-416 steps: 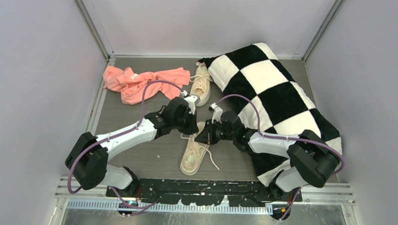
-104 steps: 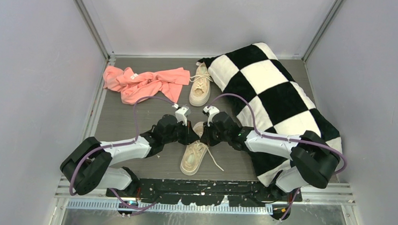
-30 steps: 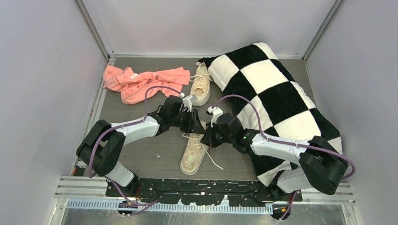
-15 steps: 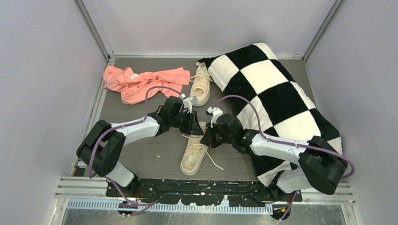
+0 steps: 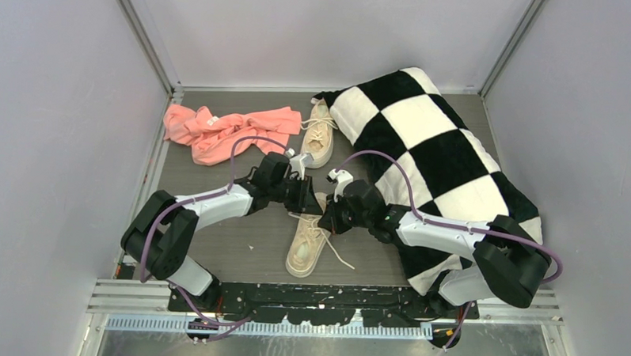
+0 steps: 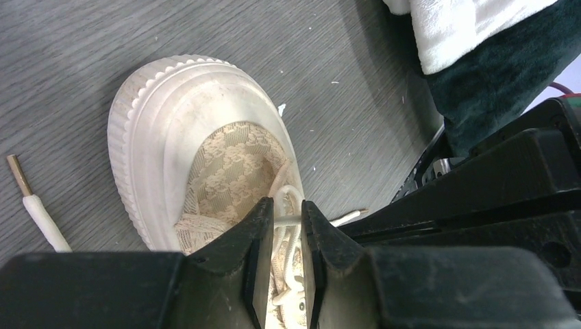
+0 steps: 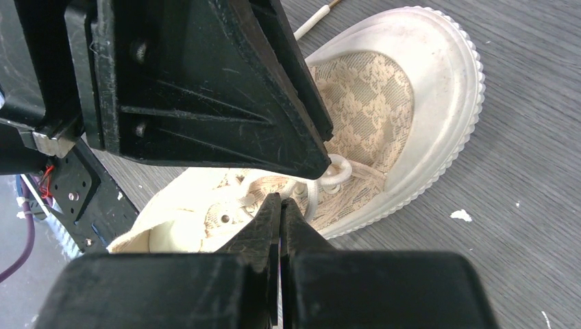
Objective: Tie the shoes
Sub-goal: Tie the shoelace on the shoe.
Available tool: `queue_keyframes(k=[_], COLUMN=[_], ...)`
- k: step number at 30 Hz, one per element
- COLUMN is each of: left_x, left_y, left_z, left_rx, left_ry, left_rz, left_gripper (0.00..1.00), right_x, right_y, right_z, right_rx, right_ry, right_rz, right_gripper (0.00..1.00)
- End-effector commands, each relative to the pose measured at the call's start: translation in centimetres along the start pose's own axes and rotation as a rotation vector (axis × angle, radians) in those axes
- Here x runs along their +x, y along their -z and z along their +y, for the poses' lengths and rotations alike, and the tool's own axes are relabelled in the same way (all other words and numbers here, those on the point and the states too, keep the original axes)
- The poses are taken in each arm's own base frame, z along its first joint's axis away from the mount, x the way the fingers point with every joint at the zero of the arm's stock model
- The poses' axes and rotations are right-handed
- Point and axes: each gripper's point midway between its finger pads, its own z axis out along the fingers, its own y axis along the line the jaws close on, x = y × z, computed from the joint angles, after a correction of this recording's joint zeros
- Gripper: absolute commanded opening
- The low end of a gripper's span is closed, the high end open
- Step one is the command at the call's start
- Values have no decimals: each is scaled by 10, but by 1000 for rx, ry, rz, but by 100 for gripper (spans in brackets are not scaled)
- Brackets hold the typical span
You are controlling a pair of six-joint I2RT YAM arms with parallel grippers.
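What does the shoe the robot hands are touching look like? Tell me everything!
The near shoe is a beige low sneaker: lacy fabric over the toe, thick ribbed scuffed pale sole, cream laces. It sits sole-down on the grey table, toe away from the arms' bases. The left gripper is part open around a lace; the right gripper is shut at the laces.
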Motion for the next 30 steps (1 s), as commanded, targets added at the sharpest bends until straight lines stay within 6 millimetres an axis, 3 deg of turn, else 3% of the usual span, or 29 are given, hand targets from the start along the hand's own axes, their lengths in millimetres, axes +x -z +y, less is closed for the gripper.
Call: queue_keyframes(k=[1,13,25,30], left_x=[-6,0,3,3], left_y=[9,8,9,10], left_z=[-16,-21,-11,-13], left_rx=[50,87,27,36], left_ry=[-33,-34,-42,-44], left_rz=[-14,23,46,47], left_gripper=[23,21,30,22], right_x=[-14,-16,-17,-18], right_y=[-2,-2,-3,-3], right_z=[10,10,12,12], right_rx=[-29,-29,-35,-35], right_ry=[3,2,0,0], right_rz=[-44,-48,-46,-46], right_gripper=[1,1,1,1])
